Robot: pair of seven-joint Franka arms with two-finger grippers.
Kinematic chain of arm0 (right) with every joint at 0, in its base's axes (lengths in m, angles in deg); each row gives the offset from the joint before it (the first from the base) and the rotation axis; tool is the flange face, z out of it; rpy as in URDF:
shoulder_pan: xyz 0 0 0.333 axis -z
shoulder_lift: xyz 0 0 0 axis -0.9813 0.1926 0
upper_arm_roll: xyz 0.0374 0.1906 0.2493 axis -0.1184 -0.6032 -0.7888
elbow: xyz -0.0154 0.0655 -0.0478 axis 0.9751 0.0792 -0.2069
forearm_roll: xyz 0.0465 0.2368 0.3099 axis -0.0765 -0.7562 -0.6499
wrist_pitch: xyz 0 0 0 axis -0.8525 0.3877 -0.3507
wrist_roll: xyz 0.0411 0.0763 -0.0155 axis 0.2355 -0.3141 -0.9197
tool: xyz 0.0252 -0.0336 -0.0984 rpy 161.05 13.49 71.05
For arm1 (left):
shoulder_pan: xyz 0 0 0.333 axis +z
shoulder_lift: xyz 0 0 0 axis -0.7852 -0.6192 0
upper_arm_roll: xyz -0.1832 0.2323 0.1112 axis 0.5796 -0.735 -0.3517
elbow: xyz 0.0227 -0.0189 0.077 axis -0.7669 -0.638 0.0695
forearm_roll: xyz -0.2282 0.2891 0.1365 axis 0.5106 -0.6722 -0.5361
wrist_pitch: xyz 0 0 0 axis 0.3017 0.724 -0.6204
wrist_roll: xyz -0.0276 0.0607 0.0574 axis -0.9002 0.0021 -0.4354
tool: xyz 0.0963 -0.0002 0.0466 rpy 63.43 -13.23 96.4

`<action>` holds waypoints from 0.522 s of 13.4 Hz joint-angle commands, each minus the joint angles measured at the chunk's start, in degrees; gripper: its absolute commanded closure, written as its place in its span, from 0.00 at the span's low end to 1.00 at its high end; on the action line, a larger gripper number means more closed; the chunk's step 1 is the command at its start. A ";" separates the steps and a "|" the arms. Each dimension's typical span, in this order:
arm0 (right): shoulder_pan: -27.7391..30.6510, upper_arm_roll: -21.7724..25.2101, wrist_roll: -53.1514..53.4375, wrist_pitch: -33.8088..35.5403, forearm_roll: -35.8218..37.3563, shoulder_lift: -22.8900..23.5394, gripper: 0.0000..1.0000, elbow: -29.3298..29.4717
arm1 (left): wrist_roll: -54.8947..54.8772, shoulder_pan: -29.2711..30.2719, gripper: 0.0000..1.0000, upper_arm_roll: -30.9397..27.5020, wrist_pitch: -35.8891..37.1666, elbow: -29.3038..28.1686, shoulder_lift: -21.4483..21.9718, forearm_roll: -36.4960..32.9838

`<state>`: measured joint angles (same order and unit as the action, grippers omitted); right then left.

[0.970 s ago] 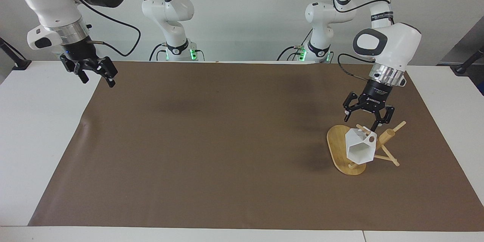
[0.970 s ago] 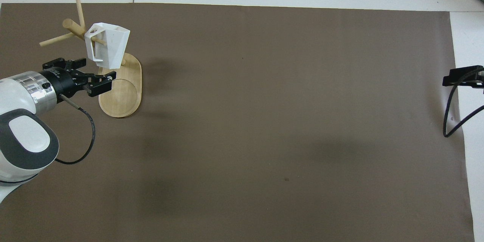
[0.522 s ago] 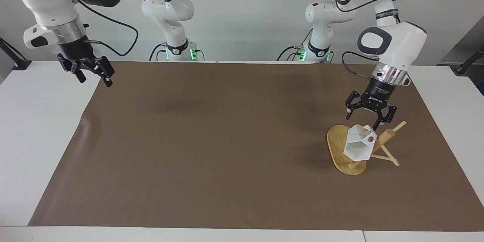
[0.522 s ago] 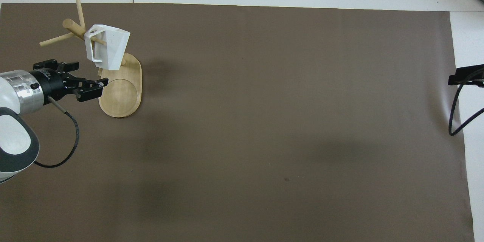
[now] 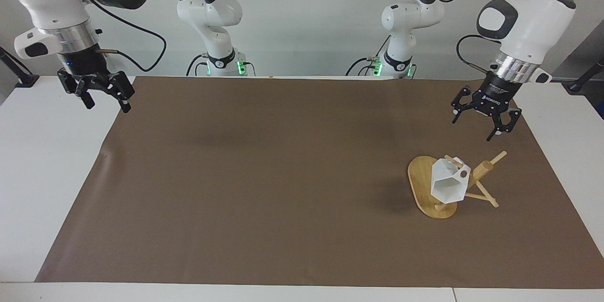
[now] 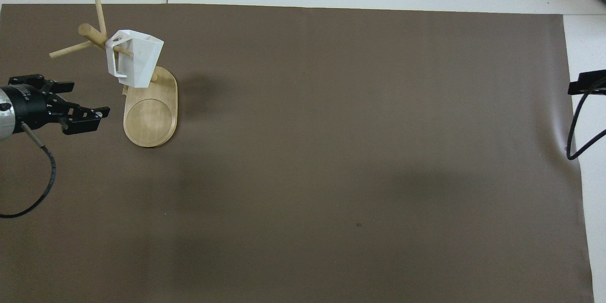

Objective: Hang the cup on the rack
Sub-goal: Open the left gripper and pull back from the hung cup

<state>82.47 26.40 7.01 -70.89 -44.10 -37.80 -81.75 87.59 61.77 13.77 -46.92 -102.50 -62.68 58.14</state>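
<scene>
The cup (image 5: 448, 186) hangs on the rack (image 5: 427, 188), a peg through its handle hole, body tilted w/ the open mouth facing away from the robots and over the oval base. Rack sits toward the left arm's end of the mat (image 5: 283, 174). Cup looks small, light and rigid, prob. hard w/ smooth faceted sides, so likely slippery on the flats and chippable if knocked. Best hold, if it needs one: pinch the wall at the rim, or the blocky handle; the peg sticks look thin, so go gentle.

Left gripper (image 5: 486, 120) is up over the mat, clear of cup and rack, fingers spread wide, holding nothing. Right gripper (image 5: 100, 92) waits over the mat's edge at its own end, fingers also wide, empty.
</scene>
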 commanded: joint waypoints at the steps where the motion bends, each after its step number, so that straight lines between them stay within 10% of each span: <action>1: 0.30 -0.40 -0.44 0.52 0.03 0.49 0.00 0.77 | -12.90 -0.27 0.00 -0.10 6.23 3.43 -0.22 -1.51; 7: 0.21 -0.75 0.89 3.60 0.03 -0.74 0.00 -1.07 | -42.52 -2.19 0.00 0.42 14.41 7.57 0.13 -5.80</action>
<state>82.33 26.23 7.60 -68.07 -44.10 -37.80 -81.84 52.19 61.35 14.39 -35.13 -96.00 -62.57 55.55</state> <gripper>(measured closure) 0.000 0.000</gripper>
